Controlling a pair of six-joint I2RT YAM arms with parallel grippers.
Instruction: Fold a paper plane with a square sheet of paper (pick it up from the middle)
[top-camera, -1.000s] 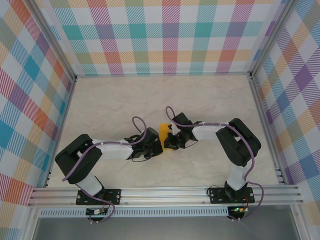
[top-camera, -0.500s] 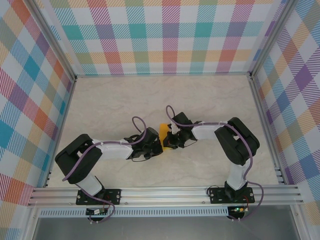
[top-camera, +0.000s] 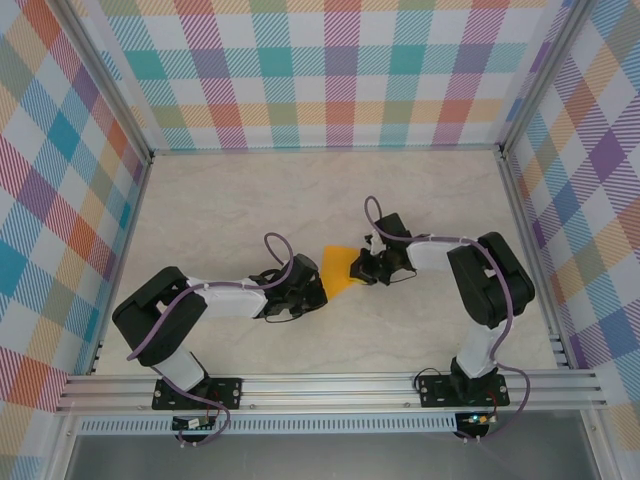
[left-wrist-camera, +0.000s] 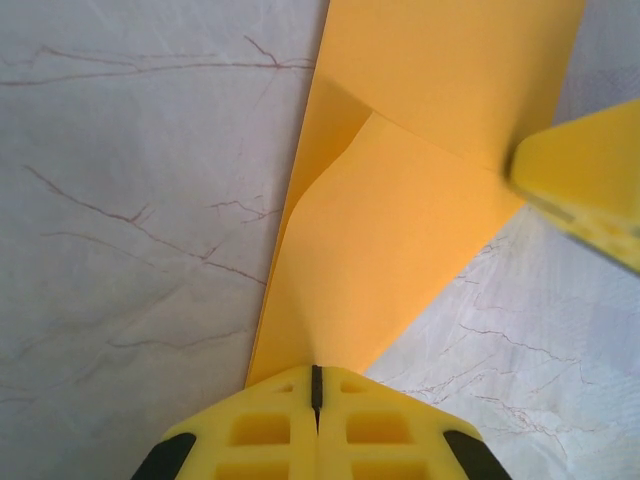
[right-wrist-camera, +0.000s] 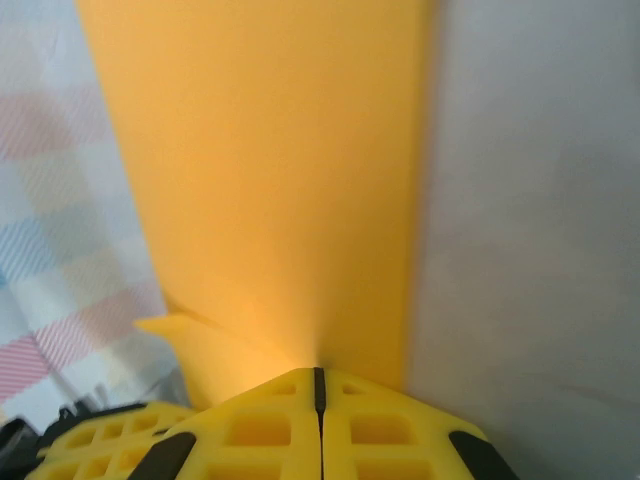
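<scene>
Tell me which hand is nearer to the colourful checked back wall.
Right. The right hand, shut on the orange-yellow paper sheet, lies slightly closer to the colourful checked back wall; the left hand, shut on the sheet's opposite side, lies farther from it.

Lab robot cell, aluminium frame rails (top-camera: 330, 386), plaid backdrop walls (top-camera: 330, 70), marbled tabletop (top-camera: 230, 200)
</scene>
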